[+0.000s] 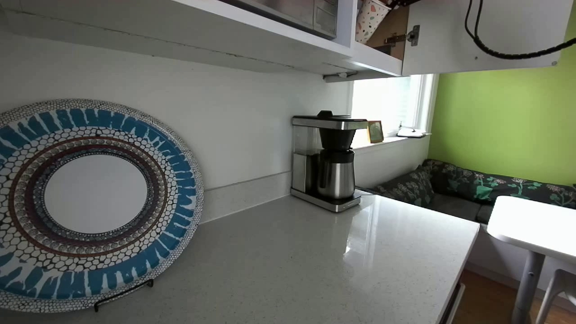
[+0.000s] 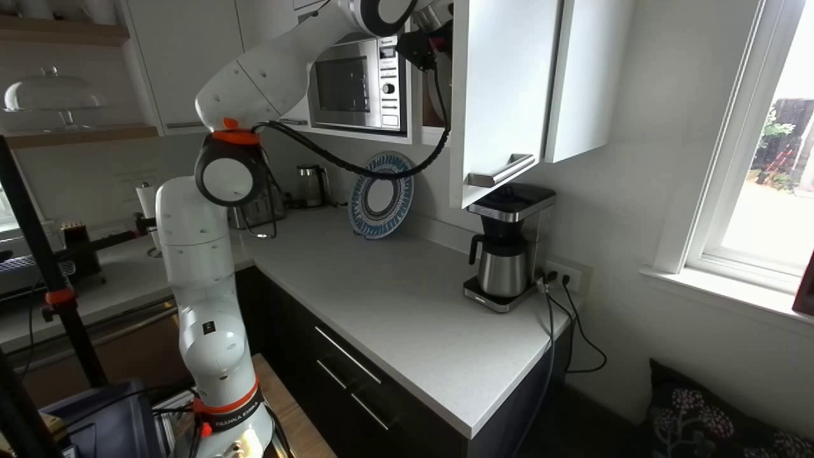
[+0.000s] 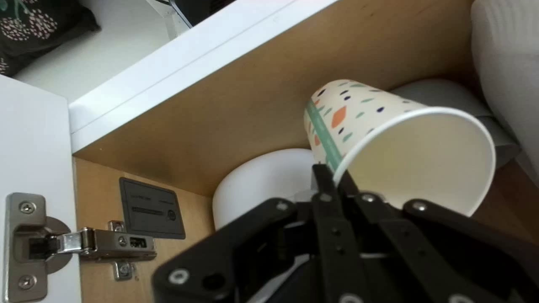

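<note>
While tool [image 3: 336, 179] grips tilted patterned cup [image 3: 398, 145], white round container [image 3: 263, 183] sits inside cupboard [image 3: 236, 105].

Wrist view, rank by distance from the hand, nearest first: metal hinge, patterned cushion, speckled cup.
1. Speckled cup: rim pinched in the hand, mouth to its right.
2. Metal hinge: lower left of the view.
3. Patterned cushion: upper left corner, past the white cabinet edge.
</note>
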### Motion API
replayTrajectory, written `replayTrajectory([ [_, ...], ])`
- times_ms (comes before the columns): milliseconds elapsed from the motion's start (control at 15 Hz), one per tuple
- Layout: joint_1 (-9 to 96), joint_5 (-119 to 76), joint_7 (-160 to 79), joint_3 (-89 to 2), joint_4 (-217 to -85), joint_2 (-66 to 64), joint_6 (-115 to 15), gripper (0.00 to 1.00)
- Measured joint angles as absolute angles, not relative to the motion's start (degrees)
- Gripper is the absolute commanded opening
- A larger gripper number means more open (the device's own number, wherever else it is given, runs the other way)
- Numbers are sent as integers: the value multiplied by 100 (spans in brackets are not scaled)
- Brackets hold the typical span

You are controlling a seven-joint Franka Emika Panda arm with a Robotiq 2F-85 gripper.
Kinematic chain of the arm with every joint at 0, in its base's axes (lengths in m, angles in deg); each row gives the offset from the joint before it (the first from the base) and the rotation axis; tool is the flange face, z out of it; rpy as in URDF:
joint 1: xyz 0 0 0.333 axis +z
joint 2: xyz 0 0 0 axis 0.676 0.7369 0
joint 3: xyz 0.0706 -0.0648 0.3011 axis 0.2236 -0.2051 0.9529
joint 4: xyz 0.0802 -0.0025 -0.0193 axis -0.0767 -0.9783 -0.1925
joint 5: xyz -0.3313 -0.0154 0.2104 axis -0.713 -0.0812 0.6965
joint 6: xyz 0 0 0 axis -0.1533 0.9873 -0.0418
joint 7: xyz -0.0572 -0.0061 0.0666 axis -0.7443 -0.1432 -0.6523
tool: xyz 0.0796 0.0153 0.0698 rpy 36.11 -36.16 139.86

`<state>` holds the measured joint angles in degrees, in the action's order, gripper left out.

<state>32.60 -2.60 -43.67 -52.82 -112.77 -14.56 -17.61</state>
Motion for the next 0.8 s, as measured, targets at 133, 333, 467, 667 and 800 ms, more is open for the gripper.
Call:
replayTrajectory([
  [133,3257,-244,-4367,-5281,-11114,-1306,-1671,30],
  [333,3258,-244,-4329,-5276,-10918,-1114,-1510,51],
  [467,3258,-244,-4268,-5275,-10797,-997,-1347,66],
  [667,3247,-244,-4223,-5276,-10655,-853,-1160,88],
  [800,3224,-244,-4223,-5277,-10568,-774,-1094,100],
])
